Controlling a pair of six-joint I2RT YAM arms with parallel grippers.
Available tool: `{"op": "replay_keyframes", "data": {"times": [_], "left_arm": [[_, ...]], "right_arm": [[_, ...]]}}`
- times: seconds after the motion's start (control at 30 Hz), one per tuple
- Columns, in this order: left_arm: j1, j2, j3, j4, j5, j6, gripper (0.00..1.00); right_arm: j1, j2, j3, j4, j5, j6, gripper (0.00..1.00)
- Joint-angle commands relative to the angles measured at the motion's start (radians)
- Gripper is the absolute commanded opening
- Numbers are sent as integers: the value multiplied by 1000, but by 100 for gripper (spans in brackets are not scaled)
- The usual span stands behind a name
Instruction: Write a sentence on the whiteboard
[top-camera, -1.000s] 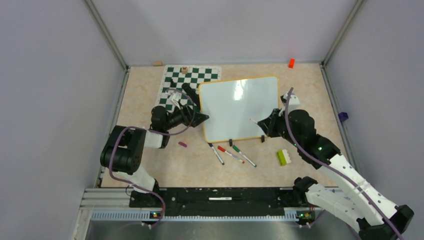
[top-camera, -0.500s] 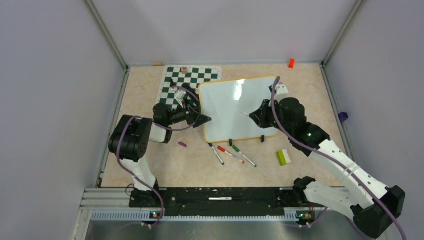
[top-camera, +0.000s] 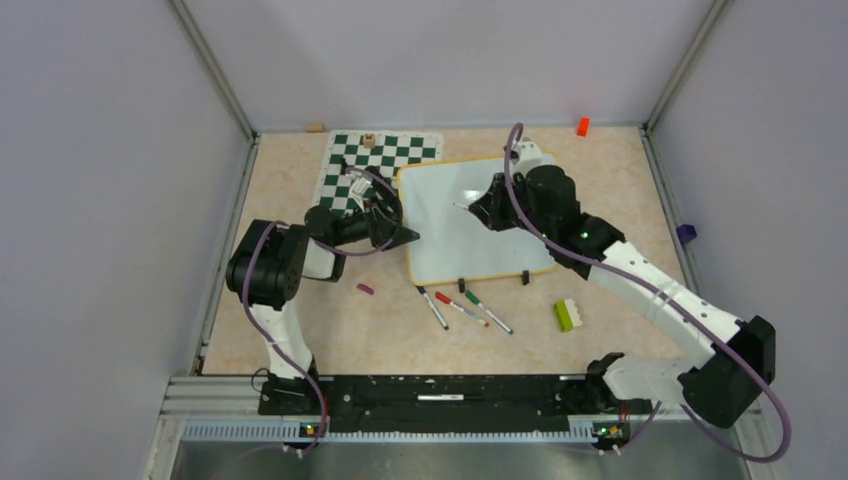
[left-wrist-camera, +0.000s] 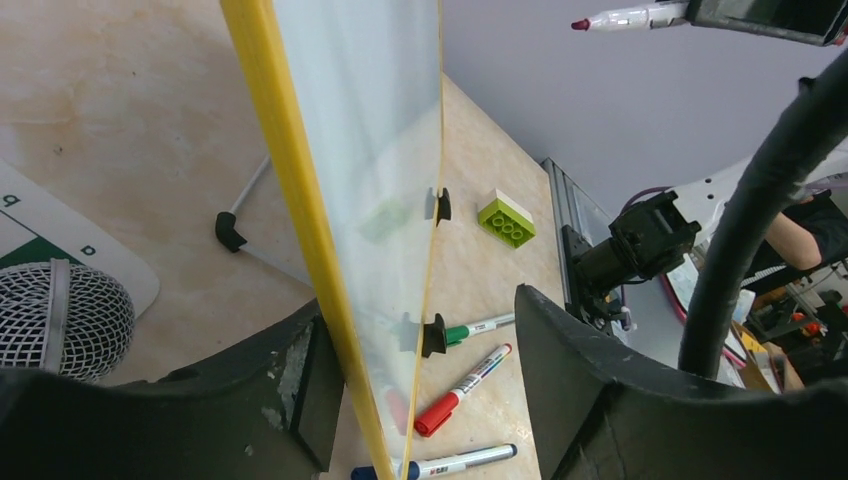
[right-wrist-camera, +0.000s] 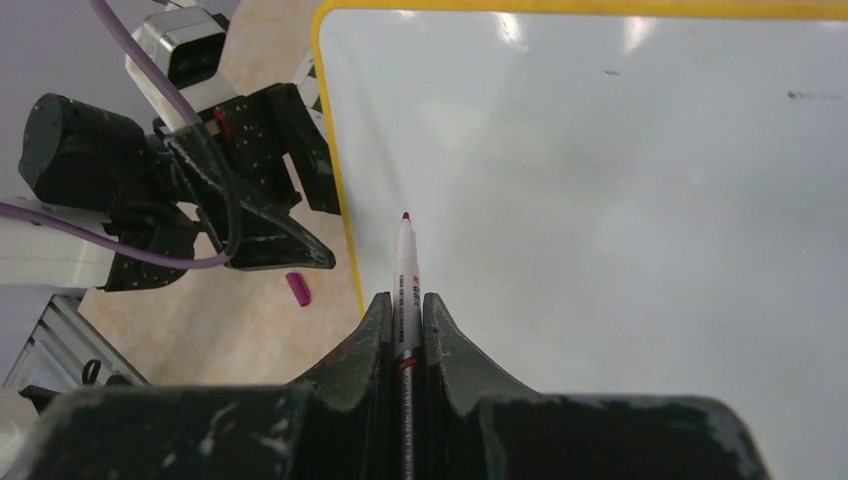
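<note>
The whiteboard (top-camera: 450, 240) stands at a slant on the table, white with a yellow rim and two black clips on its near edge. No sentence shows on its surface (right-wrist-camera: 600, 200). My right gripper (top-camera: 485, 208) is shut on an uncapped marker (right-wrist-camera: 405, 260). The marker's dark red tip (right-wrist-camera: 405, 216) hovers over the board's upper left part. My left gripper (top-camera: 405, 237) is open and straddles the board's left rim (left-wrist-camera: 290, 200). One finger (left-wrist-camera: 300, 380) sits close against the rim. The other (left-wrist-camera: 570, 360) stands well apart over the board (left-wrist-camera: 370, 120).
A blue marker (top-camera: 433, 308), a red marker (top-camera: 460, 308) and a green marker (top-camera: 488, 312) lie in front of the board. A purple cap (top-camera: 365, 288) lies near the left arm. A green brick (top-camera: 566, 315) sits front right. The chess mat (top-camera: 375, 165) lies behind the left gripper.
My right arm has carried the marker up and left across the board. My left gripper has narrowed around the board's left rim.
</note>
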Motion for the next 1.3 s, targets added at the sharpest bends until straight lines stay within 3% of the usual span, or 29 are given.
{"op": "replay_keyframes", "data": {"times": [0.0, 0.1, 0.23, 0.5, 0.6, 0.87, 1.27], "left_arm": [[6, -8, 24, 43, 12, 21, 60], [6, -17, 19, 20, 9, 39, 47], [7, -17, 25, 2, 13, 45, 22], [9, 20, 57, 22, 36, 7, 11], [15, 37, 67, 38, 37, -16, 0], [49, 110, 103, 131, 54, -125, 0], [49, 88, 77, 131, 50, -103, 0]], "right_arm": [[43, 97, 139, 62, 17, -26, 0], [65, 154, 197, 62, 17, -33, 0], [89, 205, 259, 69, 48, -41, 0], [107, 266, 319, 79, 58, -43, 0], [117, 275, 325, 79, 78, -51, 0], [158, 293, 354, 63, 166, -97, 0], [220, 369, 443, 33, 262, -142, 0]]}}
